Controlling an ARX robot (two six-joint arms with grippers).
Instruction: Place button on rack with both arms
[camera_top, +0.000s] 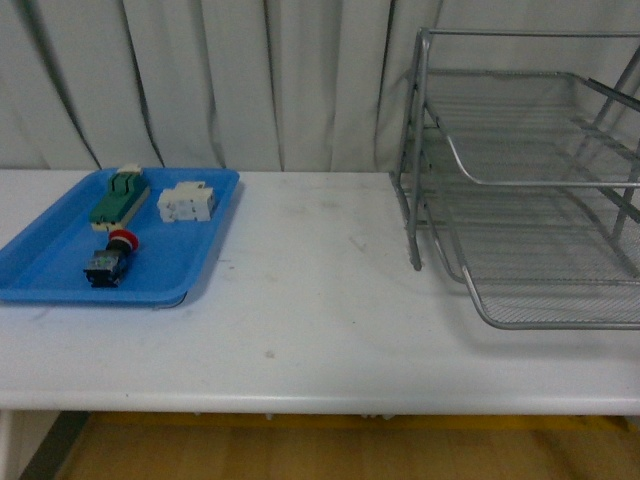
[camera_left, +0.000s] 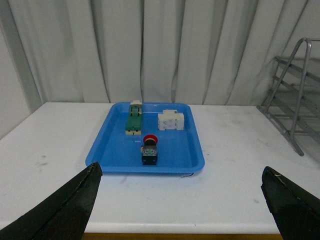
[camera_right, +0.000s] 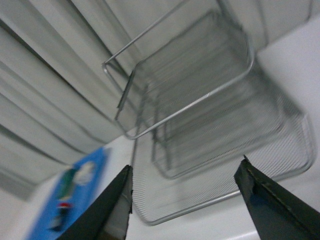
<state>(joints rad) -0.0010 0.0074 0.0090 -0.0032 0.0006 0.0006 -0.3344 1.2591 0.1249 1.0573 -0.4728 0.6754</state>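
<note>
While both claws are hovering above the white worktop (camera_top: 320, 300), neither is touching anything. The left claw (camera_left: 181, 170) is gaping wide (only its two black fingers (camera_left: 65, 210) are showing, at the corners of the left wrist view). It is holding nothing and facing the blue tray (camera_left: 112, 150) from the tray's near side. The right claw (camera_right: 185, 166) is likewise spread wide and carrying nothing. It is facing the rack (camera_right: 200, 102), with the tray showing only as a blur well off to one side.

The button (camera_top: 110, 258) is lying on its side inside the tray, close to the tray's front rim. Its red cap is pointing toward the tray's back and its black body toward the front. A green-and-cream block (camera_top: 120, 195) is sitting in the tray's back part, just behind the button and a little apart from it. A white blocky component (camera_top: 187, 203) is sitting beside that block, nearer the tray's right edge.

The rack is standing on the worktop well to the right of the tray, its three wire-mesh tiers stepping out toward the robot within a tubular frame. Faint scuffs are marking the worktop between tray and rack. A pale pleated curtain (camera_top: 250, 80) is hanging behind the tray, and a strip of wooden floor (camera_top: 300, 450) is showing below the worktop's front edge.
</note>
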